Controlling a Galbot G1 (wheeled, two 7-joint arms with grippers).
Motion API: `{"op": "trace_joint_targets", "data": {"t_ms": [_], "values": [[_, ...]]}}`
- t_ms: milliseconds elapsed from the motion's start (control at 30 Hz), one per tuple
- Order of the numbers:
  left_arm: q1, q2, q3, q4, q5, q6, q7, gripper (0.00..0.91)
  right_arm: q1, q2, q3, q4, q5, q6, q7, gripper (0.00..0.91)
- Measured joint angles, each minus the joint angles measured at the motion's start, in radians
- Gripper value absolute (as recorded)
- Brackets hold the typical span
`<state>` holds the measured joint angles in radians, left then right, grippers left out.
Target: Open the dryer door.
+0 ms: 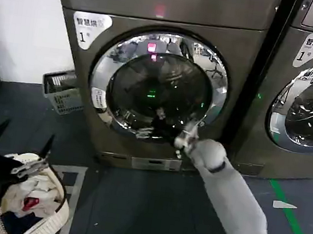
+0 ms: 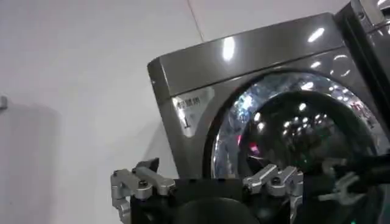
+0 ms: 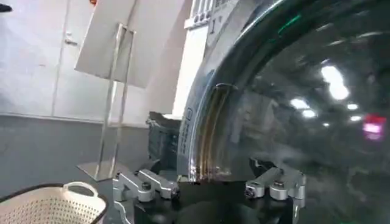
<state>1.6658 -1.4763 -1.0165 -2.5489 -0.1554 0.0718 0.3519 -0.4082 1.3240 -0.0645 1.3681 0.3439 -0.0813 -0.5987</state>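
At the near left I see my left gripper (image 1: pixel 16 150) parked low above a laundry basket (image 1: pixel 51 218) of clothes, its dark fingers spread apart and holding nothing. Beyond it, a small grey crate (image 1: pixel 62 90) sits on the floor against the dryer's left side. In the middle stands the dryer door (image 1: pixel 158 82), its chrome ring flush with the machine's front, so it looks closed. My right gripper (image 1: pixel 185 138) reaches up to the door's lower right rim; from the right wrist camera its jaws sit apart with the chrome edge (image 3: pixel 207 131) between them. At the far right I see the neighbouring machine's door (image 1: pixel 310 108).
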Motion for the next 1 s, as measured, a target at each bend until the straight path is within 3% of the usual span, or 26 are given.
{"op": "trace_joint_targets", "data": {"t_ms": [667,1000], "values": [[-0.006,-0.012,-0.003,-0.019,0.027,0.041,0.025,0.907,0.136,0.14,-0.066,-0.214,-0.005,0.021,-0.018,0.907],[-0.013,-0.016,0.0,-0.02,0.045,0.071,0.048,0.907,0.172,0.175,-0.093,-0.247,0.0,0.018,-0.056,0.907]]}}
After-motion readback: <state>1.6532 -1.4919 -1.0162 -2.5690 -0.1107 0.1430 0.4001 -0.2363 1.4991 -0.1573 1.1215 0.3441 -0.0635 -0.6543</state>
